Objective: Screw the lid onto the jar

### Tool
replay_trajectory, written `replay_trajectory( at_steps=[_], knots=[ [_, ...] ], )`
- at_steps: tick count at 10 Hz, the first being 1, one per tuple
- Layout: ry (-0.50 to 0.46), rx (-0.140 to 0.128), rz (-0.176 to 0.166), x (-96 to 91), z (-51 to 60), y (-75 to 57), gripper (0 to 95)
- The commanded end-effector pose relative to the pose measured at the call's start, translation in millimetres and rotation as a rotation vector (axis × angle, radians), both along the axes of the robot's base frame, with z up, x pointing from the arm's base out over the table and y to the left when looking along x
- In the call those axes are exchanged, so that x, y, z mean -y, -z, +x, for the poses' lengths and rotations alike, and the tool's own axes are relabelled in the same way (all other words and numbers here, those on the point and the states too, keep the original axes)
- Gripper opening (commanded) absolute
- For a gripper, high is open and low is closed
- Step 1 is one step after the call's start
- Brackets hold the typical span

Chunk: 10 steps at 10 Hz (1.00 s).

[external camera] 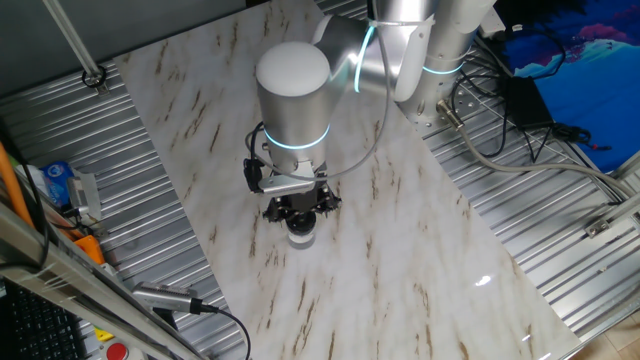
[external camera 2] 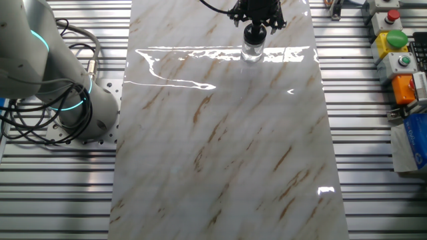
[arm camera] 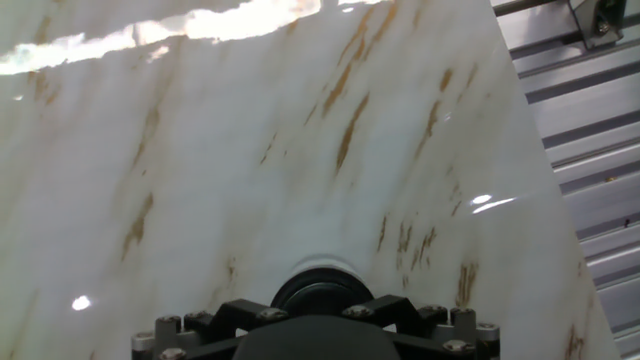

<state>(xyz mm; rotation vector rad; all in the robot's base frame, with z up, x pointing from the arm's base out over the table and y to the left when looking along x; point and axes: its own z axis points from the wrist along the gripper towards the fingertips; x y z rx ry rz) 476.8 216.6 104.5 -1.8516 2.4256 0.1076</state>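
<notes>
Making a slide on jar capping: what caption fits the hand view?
Hand view: gripper directly above the black lid on the marble-patterned table.

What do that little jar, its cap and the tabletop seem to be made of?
The small clear cylindrical jar looks like glass: see-through with bright glints. The small round black cap looks like matte plastic, though that is uncertain. The white brown-veined tabletop resembles polished marble or a glossy marble-look laminate, mirroring the lights.
</notes>
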Motion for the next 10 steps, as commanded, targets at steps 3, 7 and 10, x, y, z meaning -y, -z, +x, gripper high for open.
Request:
replay_trajectory(
  at_steps=[3,7,10],
  knots=[
    [-0.003,-0.003,-0.009,2.8,-0.6,-13.5,95.0],
    [-0.007,-0.014,-0.016,10.8,4.8,-33.6,95.0],
    [-0.006,-0.021,-0.018,15.0,10.5,-49.6,95.0]
  ],
)
